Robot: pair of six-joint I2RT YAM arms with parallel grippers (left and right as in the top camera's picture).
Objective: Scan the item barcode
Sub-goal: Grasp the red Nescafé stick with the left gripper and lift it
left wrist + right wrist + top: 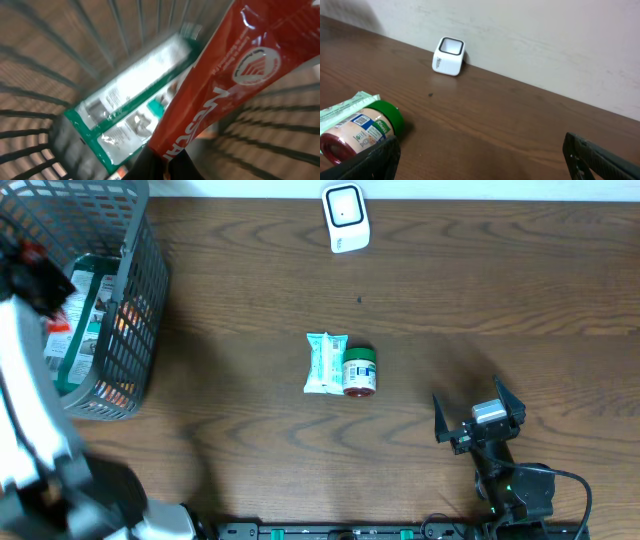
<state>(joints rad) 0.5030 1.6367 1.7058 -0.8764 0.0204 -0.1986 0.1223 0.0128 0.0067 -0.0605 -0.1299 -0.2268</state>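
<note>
Brown wood table (480, 290), scanner (345, 218) beside pale wall (545, 40)

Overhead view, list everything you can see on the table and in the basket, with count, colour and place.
table: 1, dark brown wood, under everything
basket: 1, grey, table's left edge
red packet: 1, red with white print, inside the basket
green-and-white pack: 1, lying in the basket under the red packet
scanner: 1, white, far edge, centre
pouch: 1, pale green and white, table centre
jar: 1, green lid, white label, on its side against the pouch
left tool: 1, dark, in the basket, shut on the red packet
right tool: 1, black, open, near right
</note>
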